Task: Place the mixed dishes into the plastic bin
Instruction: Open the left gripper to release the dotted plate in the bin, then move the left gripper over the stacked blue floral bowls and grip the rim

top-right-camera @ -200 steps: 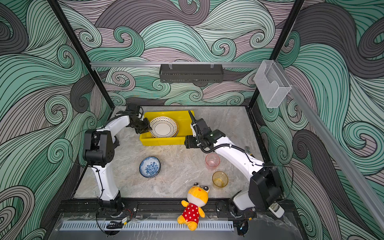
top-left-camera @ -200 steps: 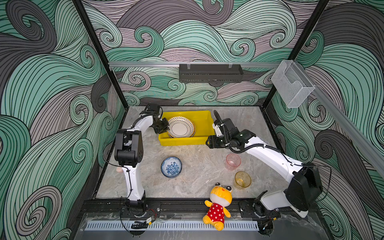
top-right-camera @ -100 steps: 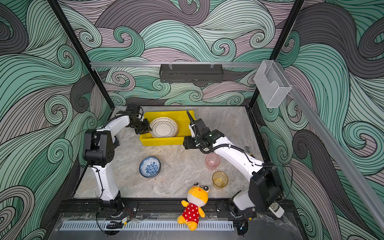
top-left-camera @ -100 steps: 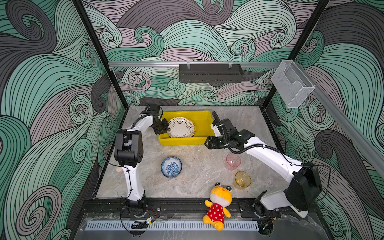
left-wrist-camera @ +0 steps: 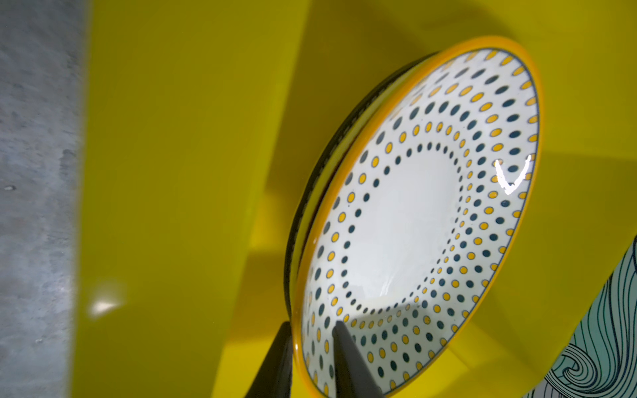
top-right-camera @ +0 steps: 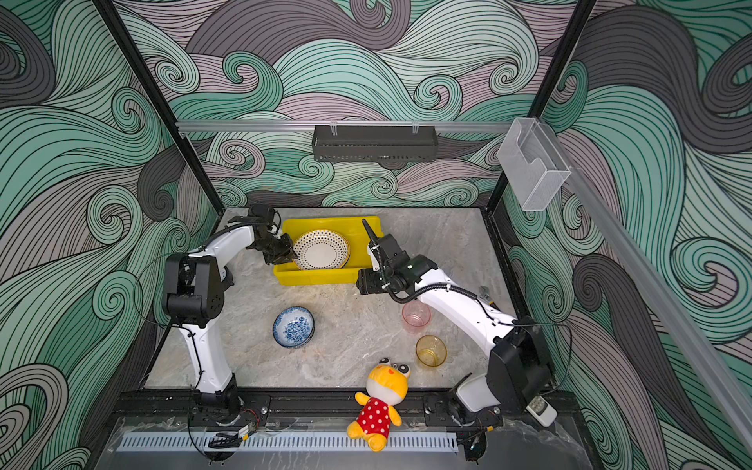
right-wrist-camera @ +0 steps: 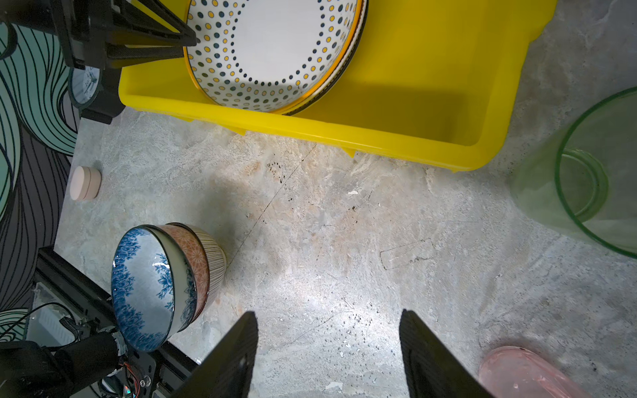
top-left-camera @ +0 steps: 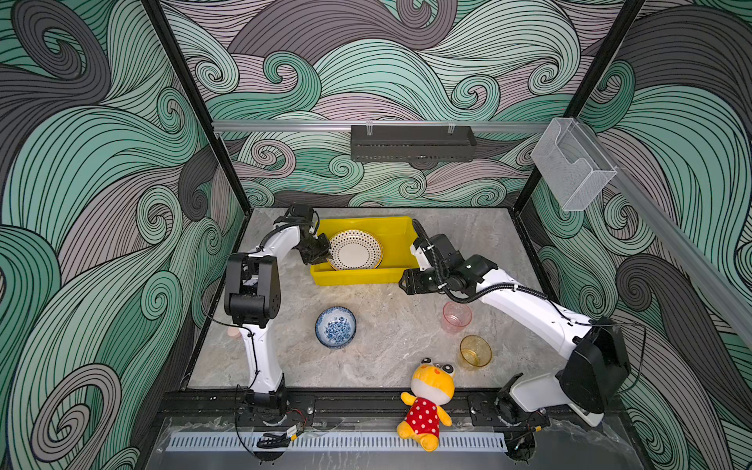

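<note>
Two white robot arms work over a pale marbled table [top-left-camera: 382, 358] inside a booth with swirling green and grey walls. At the far left of the table, the left gripper [top-left-camera: 323, 253] reaches into the left end of the yellow bin [top-left-camera: 358, 277], which sits toward the back of the table. In the left wrist view its two dark fingers [left-wrist-camera: 348, 358] are clamped on the rim of a dotted plate [left-wrist-camera: 406, 220], one on the white face and one behind the orange edge. The dotted plate [top-left-camera: 355, 250] lies inside the bin, tilted, with its gripped edge raised. It rests on more plates, and a dark rim shows beneath it. In front of the bin, on open table, stands a blue floral bowl [top-left-camera: 335, 326]. The right wrist view shows it nested in two other bowls, one orange-patterned and one striped. To the right of the bin's front corner, the right gripper [top-left-camera: 403, 281] hovers above the table. Its jaws stand apart with nothing between them. At the front edge, a yellow plush toy [top-left-camera: 429, 396] in a red dotted dress lies across the black rail. Right of it, a pink cup [top-left-camera: 456, 316] stands upright near the right arm, and an amber cup [top-left-camera: 475, 350] stands nearer the front. A green cup [right-wrist-camera: 586, 172] shows only in the right wrist view, just beside the bin's end.
</note>
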### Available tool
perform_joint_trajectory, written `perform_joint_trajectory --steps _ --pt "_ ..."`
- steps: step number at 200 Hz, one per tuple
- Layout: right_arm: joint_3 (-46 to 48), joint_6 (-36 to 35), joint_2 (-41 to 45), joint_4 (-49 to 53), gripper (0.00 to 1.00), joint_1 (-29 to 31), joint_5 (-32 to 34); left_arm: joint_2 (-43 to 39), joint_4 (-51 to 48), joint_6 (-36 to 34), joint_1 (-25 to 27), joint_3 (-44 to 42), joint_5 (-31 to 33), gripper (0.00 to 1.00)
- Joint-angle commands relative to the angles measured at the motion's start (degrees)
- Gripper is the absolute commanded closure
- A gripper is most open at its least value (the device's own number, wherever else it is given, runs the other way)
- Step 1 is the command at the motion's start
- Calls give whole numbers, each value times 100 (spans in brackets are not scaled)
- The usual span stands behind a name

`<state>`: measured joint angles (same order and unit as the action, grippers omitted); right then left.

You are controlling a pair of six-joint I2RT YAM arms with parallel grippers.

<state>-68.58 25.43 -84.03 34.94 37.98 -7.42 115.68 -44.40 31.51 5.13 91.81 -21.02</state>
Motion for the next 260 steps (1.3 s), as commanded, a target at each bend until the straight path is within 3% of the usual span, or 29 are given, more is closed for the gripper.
perform_joint_trajectory --steps 1,111,260 --pt "-117 -64 80 123 33 45 122 -308 -222 -90 41 242 53 75" --pt "11 -7 246 130 33 137 218 -822 -1212 -818 248 489 809 73" --pt "42 162 277 37 33 498 304 -3133 -1979 -1295 548 -1370 1339 71"
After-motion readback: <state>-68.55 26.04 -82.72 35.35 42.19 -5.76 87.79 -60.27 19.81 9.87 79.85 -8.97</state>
